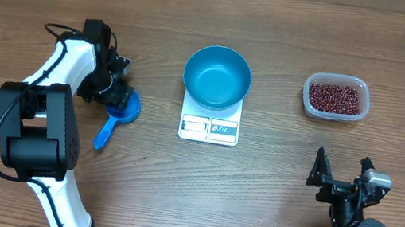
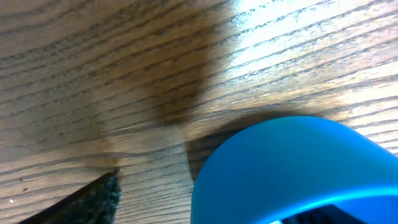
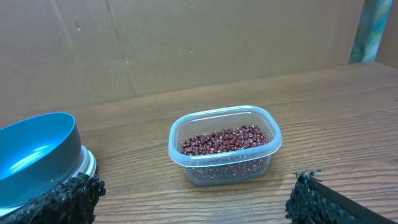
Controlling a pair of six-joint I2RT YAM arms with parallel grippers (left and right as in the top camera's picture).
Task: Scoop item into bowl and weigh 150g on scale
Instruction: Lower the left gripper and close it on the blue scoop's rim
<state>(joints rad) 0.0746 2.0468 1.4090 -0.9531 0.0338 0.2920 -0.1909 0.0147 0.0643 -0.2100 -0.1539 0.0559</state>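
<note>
The blue bowl (image 1: 217, 77) stands empty on the white scale (image 1: 209, 128) at the middle of the table. The dark red-brown beans (image 1: 336, 97) lie in a clear tub at the back right. My left gripper (image 1: 115, 92) is low over the round head of a small blue scoop (image 1: 120, 110) left of the scale. In the left wrist view the scoop (image 2: 292, 168) fills the lower right. One dark finger (image 2: 93, 200) stands apart from it, with bare wood between. My right gripper (image 1: 338, 172) hangs open and empty near the front right, facing the beans (image 3: 224, 139) and the bowl (image 3: 37, 155).
The clear plastic tub (image 3: 186, 160) holding the beans sits a little beyond my right gripper (image 3: 193, 205). The scoop's handle (image 1: 102, 135) points toward the front edge. A brown board wall (image 3: 186, 43) closes off the far side of the table.
</note>
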